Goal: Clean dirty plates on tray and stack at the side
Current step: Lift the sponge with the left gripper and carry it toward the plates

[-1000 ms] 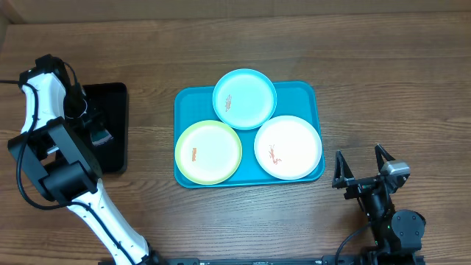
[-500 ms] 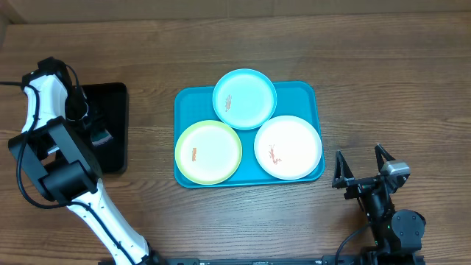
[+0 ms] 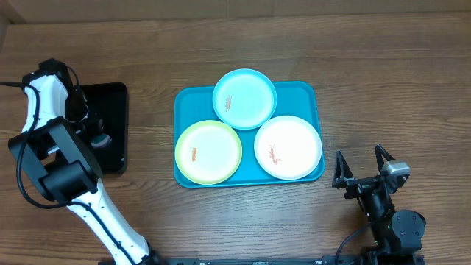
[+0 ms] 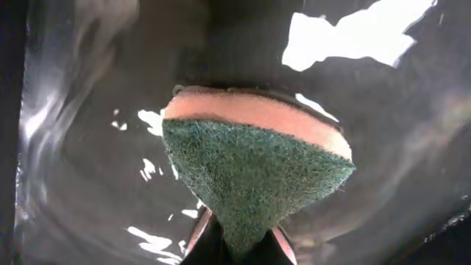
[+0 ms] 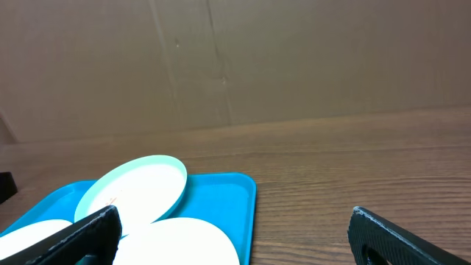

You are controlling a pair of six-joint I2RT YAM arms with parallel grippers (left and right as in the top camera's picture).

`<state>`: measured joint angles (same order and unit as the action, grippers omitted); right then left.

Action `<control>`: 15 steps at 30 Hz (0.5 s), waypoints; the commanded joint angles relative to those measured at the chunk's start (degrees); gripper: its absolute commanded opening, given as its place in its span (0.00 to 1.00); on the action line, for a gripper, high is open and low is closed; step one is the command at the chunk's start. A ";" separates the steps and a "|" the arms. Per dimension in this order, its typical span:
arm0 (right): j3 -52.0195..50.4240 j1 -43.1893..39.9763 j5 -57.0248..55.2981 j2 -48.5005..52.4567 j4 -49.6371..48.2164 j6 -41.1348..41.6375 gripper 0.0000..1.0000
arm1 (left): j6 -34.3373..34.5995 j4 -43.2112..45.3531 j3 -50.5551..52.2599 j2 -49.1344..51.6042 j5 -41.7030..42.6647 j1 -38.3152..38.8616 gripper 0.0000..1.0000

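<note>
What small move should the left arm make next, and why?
Probably lift the sponge away from the black tray toward the yellow-green plate: the left gripper pinches it, and that nearest plate shows an orange smear.

Three plates are counted — one light blue (image 3: pixel 244 99), one yellow-green (image 3: pixel 208 152), one white (image 3: pixel 288 147) — besides one turquoise tray (image 3: pixel 302 93), one black tray (image 3: pixel 113 99) and one sponge (image 4: pixel 254 171).

White plate (image 5: pixel 184 243) partly past the lower edge
</note>
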<state>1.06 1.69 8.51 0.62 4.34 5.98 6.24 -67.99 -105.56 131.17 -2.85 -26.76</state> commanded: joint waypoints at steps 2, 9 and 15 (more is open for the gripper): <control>-0.59 0.13 -0.79 -0.46 -0.22 -0.22 1.00 | 0.22 -3.78 -7.10 -0.66 -0.20 -0.31 0.04; -0.59 0.11 -0.79 -0.46 -0.22 -0.22 1.00 | 0.22 -12.83 -24.59 -0.70 13.07 -0.24 0.04; -0.59 0.11 -0.79 -0.46 -0.22 -0.24 1.00 | 0.22 -16.92 -29.42 -0.55 12.74 -0.20 0.05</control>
<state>1.06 1.69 8.51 0.62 4.36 5.96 6.24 -83.74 -135.02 131.02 9.47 -26.74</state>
